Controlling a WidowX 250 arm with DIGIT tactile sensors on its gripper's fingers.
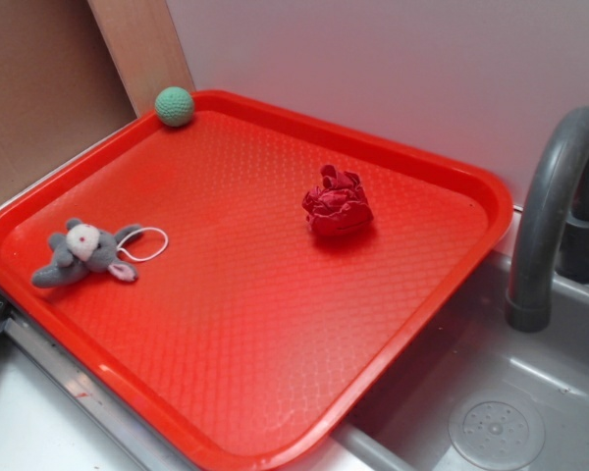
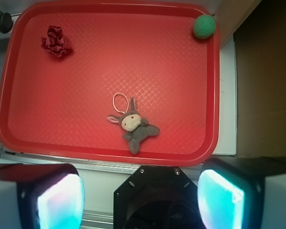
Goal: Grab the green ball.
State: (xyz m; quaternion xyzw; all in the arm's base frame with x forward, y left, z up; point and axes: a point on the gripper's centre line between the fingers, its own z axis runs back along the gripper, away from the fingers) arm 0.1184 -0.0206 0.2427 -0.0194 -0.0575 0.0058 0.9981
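From the exterior view, the green ball (image 1: 175, 106) sits in the red tray's (image 1: 275, 334) far corner, against the rim. In the wrist view, your jaws stand wide and empty; approach the green ball (image 2: 203, 26) from the tray's open side, past the plush mouse (image 2: 133, 125).

Mint-green ball (image 1: 174, 106), dimpled red tray (image 1: 275, 324), grey mouse (image 1: 83, 252)

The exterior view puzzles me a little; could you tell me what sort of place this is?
Probably a toy kitchen sink set up for robot trials: a grey plastic faucet stands over a grey basin with a moulded drain, and a red tray beside it holds small toys.
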